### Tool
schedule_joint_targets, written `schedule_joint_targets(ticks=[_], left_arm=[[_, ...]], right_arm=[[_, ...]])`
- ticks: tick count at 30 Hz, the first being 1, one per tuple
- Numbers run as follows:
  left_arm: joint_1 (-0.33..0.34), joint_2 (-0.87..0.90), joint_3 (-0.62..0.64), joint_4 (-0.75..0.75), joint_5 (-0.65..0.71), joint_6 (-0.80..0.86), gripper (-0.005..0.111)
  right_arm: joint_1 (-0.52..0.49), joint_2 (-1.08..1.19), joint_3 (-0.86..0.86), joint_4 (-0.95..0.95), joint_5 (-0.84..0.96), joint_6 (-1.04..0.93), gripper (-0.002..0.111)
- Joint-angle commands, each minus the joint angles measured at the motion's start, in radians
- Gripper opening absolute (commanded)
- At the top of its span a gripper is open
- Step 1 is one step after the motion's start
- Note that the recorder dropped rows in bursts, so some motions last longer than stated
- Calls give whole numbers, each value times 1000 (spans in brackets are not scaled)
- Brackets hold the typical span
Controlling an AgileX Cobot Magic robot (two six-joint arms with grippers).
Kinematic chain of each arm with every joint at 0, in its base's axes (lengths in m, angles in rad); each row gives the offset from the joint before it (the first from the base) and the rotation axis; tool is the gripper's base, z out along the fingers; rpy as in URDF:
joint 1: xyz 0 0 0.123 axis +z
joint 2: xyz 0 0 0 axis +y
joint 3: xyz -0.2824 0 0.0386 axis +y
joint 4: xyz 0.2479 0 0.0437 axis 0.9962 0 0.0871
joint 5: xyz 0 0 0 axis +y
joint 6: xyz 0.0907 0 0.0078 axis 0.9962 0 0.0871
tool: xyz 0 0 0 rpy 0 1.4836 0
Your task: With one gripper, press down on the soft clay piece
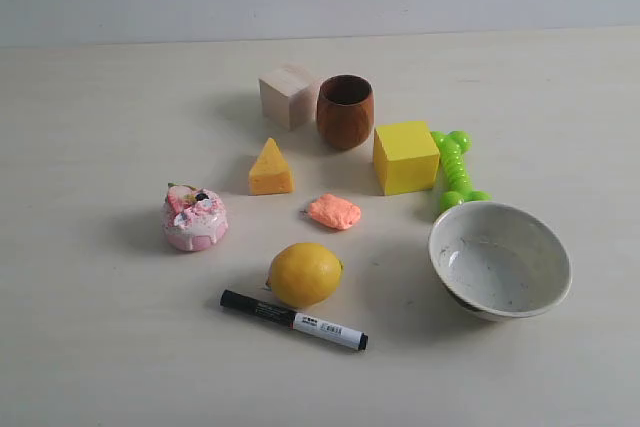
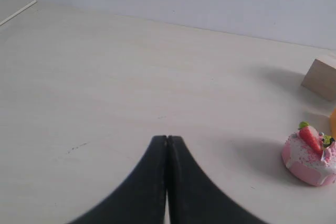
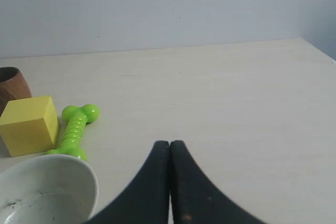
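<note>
The soft clay piece (image 1: 334, 212), a small salmon-orange lumpy blob, lies flat on the table in the exterior view, between the orange-yellow wedge (image 1: 270, 169) and the lemon (image 1: 305, 274). Neither arm shows in the exterior view. In the left wrist view my left gripper (image 2: 167, 139) is shut, its black fingertips pressed together over bare table, with nothing held. My right gripper (image 3: 169, 144) in the right wrist view is also shut and holds nothing. The clay appears in neither wrist view.
Around the clay stand a pink frosted cake toy (image 1: 195, 218), a wooden cube (image 1: 288, 96), a brown cup (image 1: 345, 110), a yellow cube (image 1: 405, 157), a green bone toy (image 1: 455, 169), a white bowl (image 1: 545, 257) and a black marker (image 1: 293, 320).
</note>
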Motion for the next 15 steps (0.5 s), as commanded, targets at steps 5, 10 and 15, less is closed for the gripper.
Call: schedule_joint_targets(ticks=[5, 10, 15], left_arm=[[-6, -6, -4, -2, -9, -1, 0], [-6, -6, -4, -2, -9, -1, 0], [-6, -6, -4, -2, -9, -1, 0]], right_arm=[[4, -5, 4, 0, -6, -3, 0], [4, -5, 4, 0, -6, -3, 0], [4, -5, 4, 0, -6, -3, 0]])
